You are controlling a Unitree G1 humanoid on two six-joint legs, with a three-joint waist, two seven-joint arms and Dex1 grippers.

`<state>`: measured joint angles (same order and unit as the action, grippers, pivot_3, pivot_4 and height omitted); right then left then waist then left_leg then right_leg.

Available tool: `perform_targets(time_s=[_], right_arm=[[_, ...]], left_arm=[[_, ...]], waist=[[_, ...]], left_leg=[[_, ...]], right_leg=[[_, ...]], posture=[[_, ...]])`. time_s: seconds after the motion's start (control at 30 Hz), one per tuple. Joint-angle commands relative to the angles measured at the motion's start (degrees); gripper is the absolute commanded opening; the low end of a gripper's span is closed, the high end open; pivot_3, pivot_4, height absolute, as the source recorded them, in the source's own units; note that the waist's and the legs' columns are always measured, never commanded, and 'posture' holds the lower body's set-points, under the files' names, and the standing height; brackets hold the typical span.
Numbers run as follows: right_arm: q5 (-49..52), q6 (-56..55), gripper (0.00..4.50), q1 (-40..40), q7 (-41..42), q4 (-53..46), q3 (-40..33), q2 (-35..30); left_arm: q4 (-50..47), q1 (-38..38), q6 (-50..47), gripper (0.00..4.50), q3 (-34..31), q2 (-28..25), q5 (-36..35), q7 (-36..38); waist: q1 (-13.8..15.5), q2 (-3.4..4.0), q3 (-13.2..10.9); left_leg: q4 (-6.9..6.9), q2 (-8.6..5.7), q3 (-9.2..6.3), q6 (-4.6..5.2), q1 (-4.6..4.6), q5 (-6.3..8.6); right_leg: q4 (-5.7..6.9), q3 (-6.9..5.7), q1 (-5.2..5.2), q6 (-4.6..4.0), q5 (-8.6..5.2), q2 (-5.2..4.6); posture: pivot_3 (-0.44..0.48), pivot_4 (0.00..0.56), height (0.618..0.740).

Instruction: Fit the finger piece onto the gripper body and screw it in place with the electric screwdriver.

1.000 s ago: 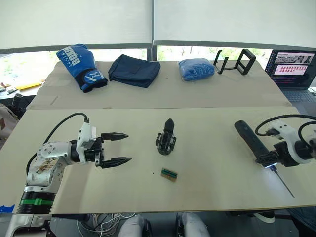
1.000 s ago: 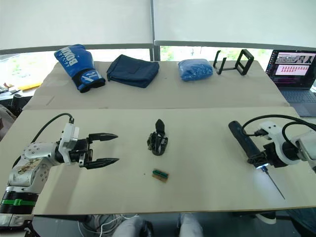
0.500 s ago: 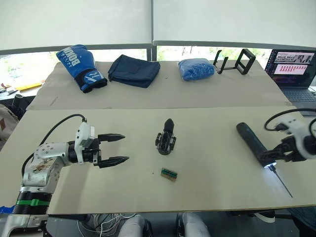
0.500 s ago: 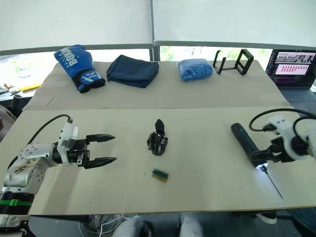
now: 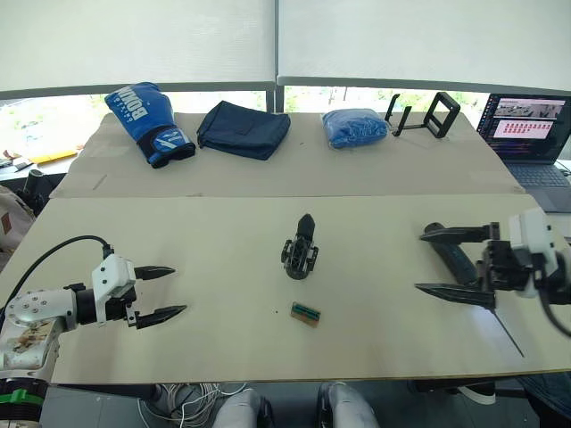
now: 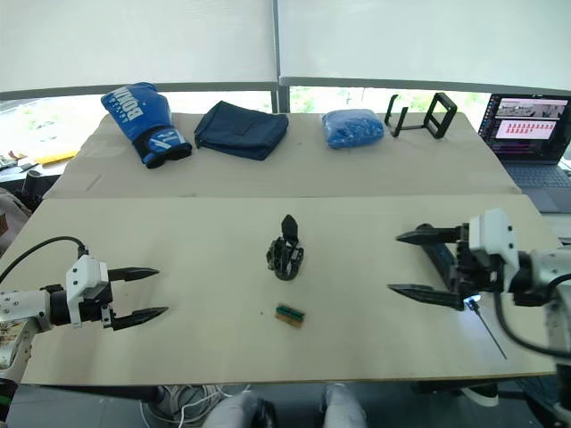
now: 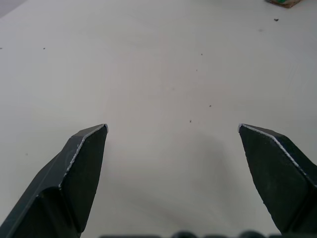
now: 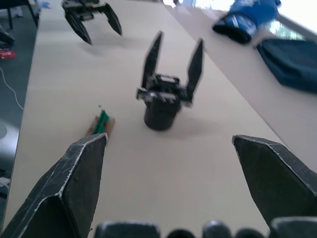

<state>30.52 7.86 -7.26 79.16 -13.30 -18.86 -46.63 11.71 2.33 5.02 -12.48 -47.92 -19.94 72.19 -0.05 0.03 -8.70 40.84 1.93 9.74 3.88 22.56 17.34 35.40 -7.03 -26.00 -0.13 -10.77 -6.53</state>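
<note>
The gripper body [image 5: 301,251] stands at the table's middle; in the right wrist view this gripper body [image 8: 165,101] carries two upright pointed black fingers, and I cannot tell which is the finger piece. The electric screwdriver [image 5: 449,256] lies on the table at the right, its thin bit [image 5: 509,334] pointing to the front edge. My right gripper [image 5: 419,261] is open over the screwdriver, its fingers pointing toward the gripper body, holding nothing. My left gripper [image 5: 166,290] is open and empty at the front left, well apart from the body.
A small green-and-brown block [image 5: 305,314] lies in front of the gripper body. On the back table lie a blue boxing glove [image 5: 147,109], a dark cloth [image 5: 243,127], a blue bundle [image 5: 354,125] and a black stand [image 5: 425,114]. A laptop [image 5: 532,127] sits far right.
My right gripper has let go of the electric screwdriver, opened wide and turned toward the gripper body. My left arm has drawn back toward the front left, still open.
</note>
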Motion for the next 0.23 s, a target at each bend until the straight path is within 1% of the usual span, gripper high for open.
perform_targets(time_s=[0.03, 0.07, 0.23], right_arm=[[-1.4, -6.6, 4.47, 2.2, -1.0, -2.4, 2.3, 3.0], [-2.2, -8.2, 4.47, 2.8, -0.9, -1.8, 3.0, 3.5], [-3.2, -12.9, 4.47, 4.1, -1.5, 0.7, 4.2, 5.1]], left_arm=[[-2.9, -1.8, 1.7, 4.5, -1.6, 1.1, 0.3, -3.1], [-3.4, -2.6, 1.7, 4.5, -1.7, 1.4, 0.2, -3.6], [-4.3, -5.0, 3.3, 4.5, -2.5, 1.6, 0.1, -5.2]], waist=[[0.1, 0.0, 0.0], [0.1, 0.0, 0.0], [0.0, 0.0, 0.0]], left_leg=[[0.0, 0.0, 0.0, 0.01, 0.0, -0.01], [0.01, 0.0, 0.01, 0.17, 0.0, -0.1], [0.01, -0.01, 0.05, 0.17, -0.08, -0.1]], right_leg=[[0.01, 0.0, 0.0, -0.14, 0.08, 0.0], [0.03, 0.01, 0.0, -0.14, 0.08, 0.01], [0.16, 0.04, -0.01, -0.17, 0.06, 0.03]], posture=[[0.0, 0.15, 0.74], [0.0, 0.15, 0.74], [0.0, 0.15, 0.74]])
